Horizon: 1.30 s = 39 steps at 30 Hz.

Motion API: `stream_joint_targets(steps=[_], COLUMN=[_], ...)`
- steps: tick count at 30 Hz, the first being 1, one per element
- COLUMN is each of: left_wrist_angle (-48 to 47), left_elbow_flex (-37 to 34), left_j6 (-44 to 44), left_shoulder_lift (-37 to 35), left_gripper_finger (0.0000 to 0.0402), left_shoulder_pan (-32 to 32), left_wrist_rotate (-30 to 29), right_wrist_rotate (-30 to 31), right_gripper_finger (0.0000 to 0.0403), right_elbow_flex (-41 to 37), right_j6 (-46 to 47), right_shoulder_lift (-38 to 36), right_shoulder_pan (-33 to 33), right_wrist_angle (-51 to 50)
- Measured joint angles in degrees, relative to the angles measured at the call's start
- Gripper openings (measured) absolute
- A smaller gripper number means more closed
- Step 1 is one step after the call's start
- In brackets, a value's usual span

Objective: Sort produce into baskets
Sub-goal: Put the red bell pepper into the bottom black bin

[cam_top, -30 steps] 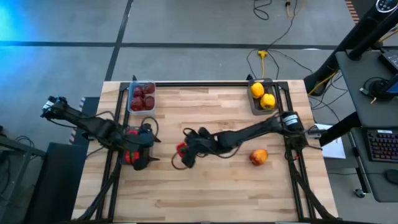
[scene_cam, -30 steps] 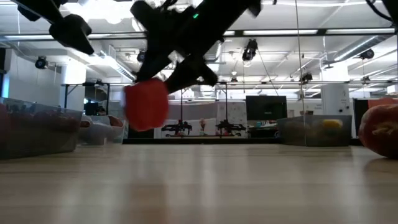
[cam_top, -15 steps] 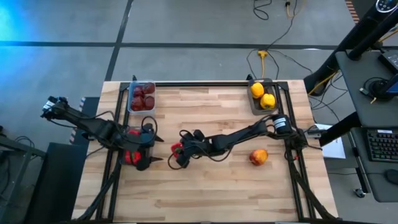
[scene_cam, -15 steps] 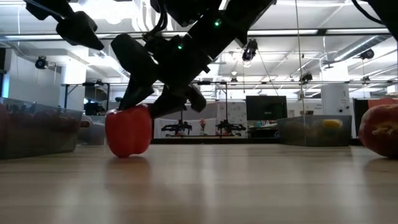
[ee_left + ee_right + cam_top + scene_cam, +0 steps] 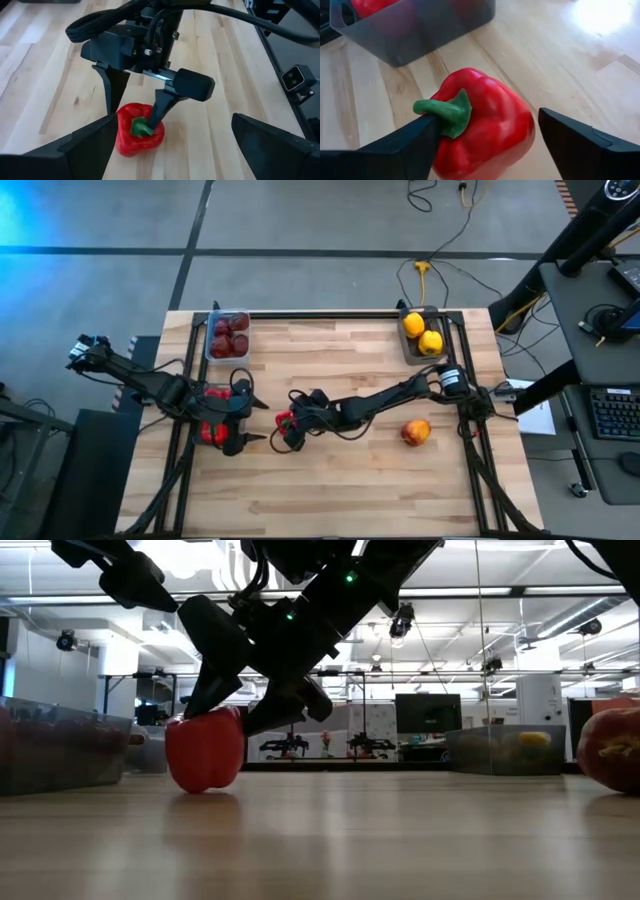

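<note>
A bright red pepper [image 5: 284, 420] with a green stem rests on the table just right of a grey basket [image 5: 198, 408] that holds red peppers. My right gripper [image 5: 283, 430] is open around the pepper, which also shows in the right wrist view [image 5: 485, 120], the left wrist view [image 5: 140, 130] and the low view [image 5: 205, 750]. My left gripper [image 5: 252, 417] hovers open and empty at that basket's right side, facing the pepper. An orange-red piece [image 5: 416, 432] lies on the table at the right. My right gripper touches the pepper with one finger [image 5: 162, 105], which lies against the green stem [image 5: 440, 112]. The other finger [image 5: 585, 145] stands apart from the pepper's side. The fingers slant down from the table's right. The pepper rests on the table, stem up.
A basket of dark maroon round pieces [image 5: 228, 338] stands at the far left corner. A basket of yellow pieces [image 5: 422, 335] stands at the far right corner. In the right wrist view the grey basket [image 5: 415, 30] stands close behind the pepper.
My right gripper has gone down and toward the table's left edge with the red pepper. The pepper hung clear of the table and now rests on it beside the grey basket.
</note>
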Motion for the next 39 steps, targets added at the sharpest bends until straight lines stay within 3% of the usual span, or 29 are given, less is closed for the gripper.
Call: stream_joint_targets(steps=[8, 18, 33, 39], left_wrist_angle=[0.0, -0.1, -0.3, 4.2], left_elbow_flex=[0.0, 0.0, 0.0, -4.6], left_j6=[0.0, -2.0, -2.1, -1.9], left_shoulder_lift=[0.1, 0.1, 0.2, 0.1], left_gripper_finger=[0.0372, 0.0372, 0.0372, 0.0372], left_shoulder_pan=[0.0, -0.1, -1.1, -1.1], left_wrist_rotate=[-1.0, -0.9, -1.0, -2.3], right_wrist_rotate=[0.0, 0.5, -1.7, -3.4], right_gripper_finger=[0.0351, 0.0354, 0.037, 0.0382], right_elbow_flex=[2.4, 5.2, 4.2, 4.2], right_j6=[1.7, 2.5, 12.4, 14.8], right_shoulder_lift=[0.2, 0.2, 0.2, 0.2], right_shoulder_pan=[0.0, -0.1, -2.3, -3.1], right_wrist_angle=[-1.9, -4.7, -5.3, -8.0])
